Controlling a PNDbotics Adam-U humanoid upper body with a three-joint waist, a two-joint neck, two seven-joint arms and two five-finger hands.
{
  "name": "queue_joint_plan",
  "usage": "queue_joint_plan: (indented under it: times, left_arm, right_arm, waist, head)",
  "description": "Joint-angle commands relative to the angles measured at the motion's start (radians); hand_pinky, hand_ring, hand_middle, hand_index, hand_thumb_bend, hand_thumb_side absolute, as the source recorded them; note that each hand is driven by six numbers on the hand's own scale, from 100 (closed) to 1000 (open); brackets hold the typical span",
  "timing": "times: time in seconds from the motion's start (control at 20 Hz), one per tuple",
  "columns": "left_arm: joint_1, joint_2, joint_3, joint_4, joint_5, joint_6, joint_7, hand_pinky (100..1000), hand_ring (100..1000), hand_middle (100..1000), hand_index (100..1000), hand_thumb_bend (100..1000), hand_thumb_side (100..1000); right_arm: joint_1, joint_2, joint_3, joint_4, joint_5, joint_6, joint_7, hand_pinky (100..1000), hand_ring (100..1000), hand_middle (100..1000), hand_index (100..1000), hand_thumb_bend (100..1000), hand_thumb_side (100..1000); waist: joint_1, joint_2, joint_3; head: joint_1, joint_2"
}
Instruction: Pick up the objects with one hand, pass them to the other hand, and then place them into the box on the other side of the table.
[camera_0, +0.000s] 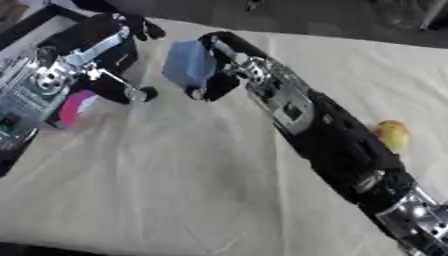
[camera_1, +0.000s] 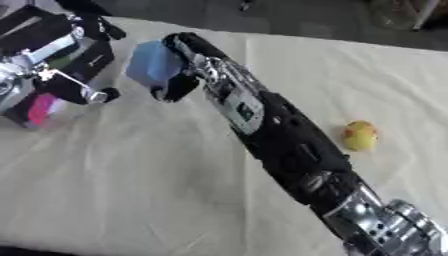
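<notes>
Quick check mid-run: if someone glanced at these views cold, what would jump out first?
The right hand stretched far across the cloth-covered table, its fingers curled round a light blue object near the far left. Close beside it the left hand waits with fingers spread, above something pink. A yellow-red fruit lies alone on the right.

The right arm (camera_0: 324, 130) lies slantwise across the middle of the tabletop (camera_0: 175, 190), barring passage between its two sides. The near left stretch of cloth is open, while a yellow fruit (camera_0: 392, 134) sits by the right edge. At the far left corner, both hands, a blue object (camera_0: 186, 64) and a pink item (camera_0: 74, 106) crowd together.
</notes>
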Motion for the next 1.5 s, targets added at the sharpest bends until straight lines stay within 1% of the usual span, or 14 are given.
queue_joint_plan:
  times: [0.05, 0.45, 0.95, 1.0, 1.15, 1.25, 1.3, 1.35, 1.5]
  left_arm:
    - [-0.024, 0.002, 0.002, 0.000, -0.013, -0.009, -0.003, 903, 791, 761, 866, 540, 102]
    - [-0.034, -0.024, -0.001, 0.016, -0.036, -0.006, 0.000, 905, 791, 761, 865, 536, 114]
    - [-0.037, -0.036, -0.004, 0.029, -0.036, 0.004, 0.002, 903, 787, 753, 860, 483, 120]
    - [-0.036, -0.037, -0.004, 0.032, -0.036, 0.006, 0.001, 902, 786, 747, 856, 461, 118]
    - [-0.035, -0.038, -0.004, 0.039, -0.035, 0.010, -0.001, 897, 778, 715, 835, 429, 100]
    - [-0.034, -0.039, -0.004, 0.042, -0.034, 0.013, 0.001, 889, 756, 664, 797, 407, 100]
    - [-0.033, -0.040, -0.004, 0.043, -0.034, 0.014, 0.003, 888, 754, 659, 795, 405, 100]
    - [-0.033, -0.040, -0.004, 0.044, -0.034, 0.016, 0.004, 881, 729, 617, 765, 384, 100]
    - [-0.032, -0.041, -0.004, 0.045, -0.031, 0.023, 0.012, 871, 673, 528, 681, 345, 100]
  right_arm:
    - [-0.018, 0.009, 0.001, -0.026, -0.007, -0.009, 0.003, 643, 469, 400, 414, 100, 100]
    - [-0.018, 0.027, 0.007, -0.028, 0.003, -0.023, 0.021, 645, 468, 396, 408, 100, 100]
    - [-0.019, 0.039, 0.009, -0.031, 0.011, -0.054, 0.041, 649, 467, 392, 400, 100, 100]
    - [-0.019, 0.040, 0.009, -0.032, 0.013, -0.056, 0.041, 649, 467, 392, 400, 100, 100]
    - [-0.019, 0.041, 0.009, -0.032, 0.013, -0.063, 0.043, 649, 467, 392, 399, 100, 100]
    - [-0.019, 0.042, 0.008, -0.033, 0.012, -0.064, 0.040, 649, 466, 391, 398, 100, 100]
    - [-0.018, 0.042, 0.007, -0.033, 0.012, -0.064, 0.038, 649, 466, 391, 398, 100, 100]
    - [-0.018, 0.043, 0.006, -0.034, 0.011, -0.063, 0.035, 649, 466, 391, 398, 100, 100]
    - [-0.017, 0.045, 0.006, -0.036, 0.011, -0.062, 0.031, 649, 466, 390, 397, 100, 100]
  waist:
    - [0.017, -0.005, 0.001]
    - [0.016, -0.004, 0.001]
    - [0.014, -0.001, 0.002]
    - [0.014, -0.001, 0.002]
    - [0.015, -0.001, 0.002]
    - [0.015, 0.000, 0.001]
    - [0.015, 0.000, 0.001]
    - [0.015, 0.000, 0.001]
    - [0.015, 0.000, 0.000]
  head:
    - [0.005, -0.001]
    - [0.008, -0.001]
    - [0.014, -0.001]
    - [0.015, -0.001]
    - [0.016, -0.001]
    - [0.017, -0.001]
    - [0.017, -0.001]
    - [0.017, -0.001]
    - [0.017, -0.001]
